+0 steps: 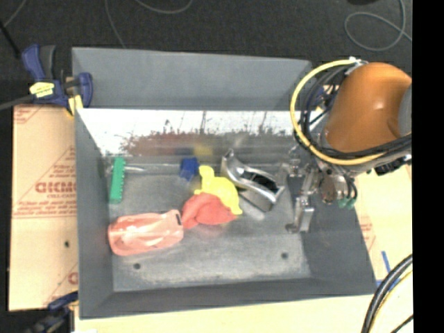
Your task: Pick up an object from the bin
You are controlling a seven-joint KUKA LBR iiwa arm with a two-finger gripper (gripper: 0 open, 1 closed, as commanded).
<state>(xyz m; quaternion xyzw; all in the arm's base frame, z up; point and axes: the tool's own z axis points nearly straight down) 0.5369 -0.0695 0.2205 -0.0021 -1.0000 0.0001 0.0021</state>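
Gripper (pixel 302 210) sits low over bare bin (pixel 208 262) floor, right of centre frame. Nothing is visibly held, and I can't read whether it's spread or closed from this angle.

Nearest candidate is the chrome metal piece (pixel 250 184) just to its left: curved, glossy, hard, with a dark inset. Judgement: slick rounded metal is likely to squirt out of a pinch or tip on contact.

It also touches the yellow soft lump (pixel 218 188), which overlaps the red crumpled lump (pixel 207 211). Both look like cloth or foam, so a descent further left could snag two items at once.

The right bin wall is near, so a wrist or cable clash is possible if the arm shifts right.

The rest lie well apart from the gripper:
- Pink translucent pouch (pixel 144 233), lower left. Floppy, likely to sag.
- Green ribbed stick (pixel 116 180), far left.
- Small blue block (pixel 189 168), centre, toward the back wall.
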